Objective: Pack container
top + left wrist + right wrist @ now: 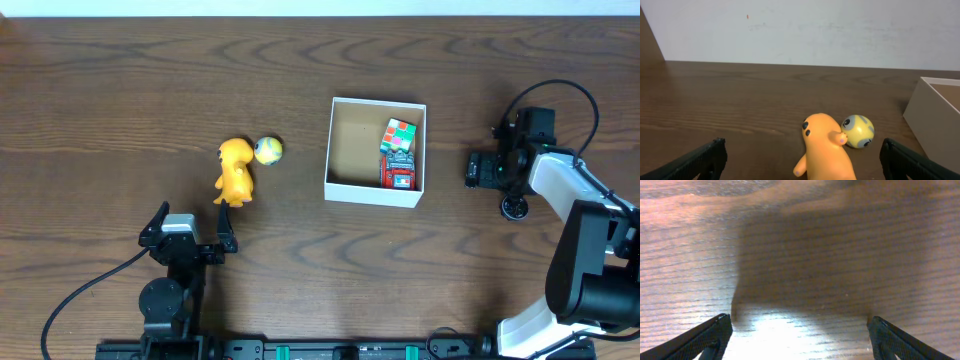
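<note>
Inside the box (pixel 352 148), along its right wall, a cube (pixel 400 135) and a red toy (pixel 399 176) lie one behind the other. That leaves the brown floor to their left bare for more. The box sits flat on the table (pixel 120 90), between our two arms.

Well left of the box lie an orange toy (pixel 236 172) and a ball (pixel 268 150), the ball against the toy's head. Neither is packed, so we judge the job about half done.

Our left gripper (pixel 190 234) is left of the box and on its near side, fingers spread wide and holding nothing. Its wrist view looks straight at the orange toy, which lies between the two fingers' lines, but the arm is idle, standing still.

Our right gripper (pixel 472 168) hangs just right of the box, fingers parted and empty, with only wood under it. We think it is the working arm, low at the table, while the left arm waits. Lifting the toy may set the ball rolling.
</note>
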`<state>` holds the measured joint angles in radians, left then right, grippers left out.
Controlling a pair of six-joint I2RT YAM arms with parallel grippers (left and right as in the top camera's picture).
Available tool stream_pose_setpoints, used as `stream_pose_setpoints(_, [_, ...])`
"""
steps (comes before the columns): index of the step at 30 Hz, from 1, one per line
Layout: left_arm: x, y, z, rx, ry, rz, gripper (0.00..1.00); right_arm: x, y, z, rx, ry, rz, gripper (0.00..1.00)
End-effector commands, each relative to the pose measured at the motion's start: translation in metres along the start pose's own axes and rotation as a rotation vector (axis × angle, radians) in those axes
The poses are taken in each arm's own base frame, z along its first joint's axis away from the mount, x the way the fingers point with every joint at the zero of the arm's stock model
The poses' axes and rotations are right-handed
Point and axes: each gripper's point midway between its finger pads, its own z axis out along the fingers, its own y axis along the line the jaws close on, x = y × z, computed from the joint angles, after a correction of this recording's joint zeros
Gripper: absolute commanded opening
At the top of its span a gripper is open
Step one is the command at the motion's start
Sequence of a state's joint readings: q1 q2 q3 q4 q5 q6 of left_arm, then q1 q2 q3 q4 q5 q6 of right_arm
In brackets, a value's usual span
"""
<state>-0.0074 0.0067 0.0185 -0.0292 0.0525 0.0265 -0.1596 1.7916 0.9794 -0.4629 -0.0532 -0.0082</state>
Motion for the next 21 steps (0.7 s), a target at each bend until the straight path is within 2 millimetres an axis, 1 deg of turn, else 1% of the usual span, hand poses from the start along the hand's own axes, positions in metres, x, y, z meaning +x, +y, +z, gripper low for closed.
stream_pose_setpoints(1, [0.017, 0.004, 0.001, -0.018, 0.054, 0.007, 0.98, -0.005, -0.003, -0.005, 0.016, -0.012, -0.022, 0.90])
stream_pose_setpoints(6, [0.017, 0.004, 0.001, -0.018, 0.054, 0.007, 0.98, -0.003, -0.033, -0.027, 0.168, -0.002, 0.022, 0.94])
stream_pose_setpoints(10, [0.017, 0.004, 0.001, -0.018, 0.054, 0.007, 0.98, 0.003, -0.043, -0.049, 0.187, -0.002, 0.067, 0.94])
stream_pose_setpoints(13, [0.017, 0.004, 0.001, -0.018, 0.054, 0.007, 0.98, 0.011, -0.045, -0.061, 0.189, 0.015, 0.102, 0.94])
stream_pose_setpoints(16, [0.017, 0.004, 0.001, -0.018, 0.054, 0.007, 0.98, 0.017, -0.044, -0.062, 0.189, 0.035, 0.114, 0.94])
stream_pose_setpoints(21, [0.017, 0.004, 0.001, -0.018, 0.054, 0.007, 0.98, 0.026, -0.043, -0.057, 0.184, 0.056, 0.114, 0.95])
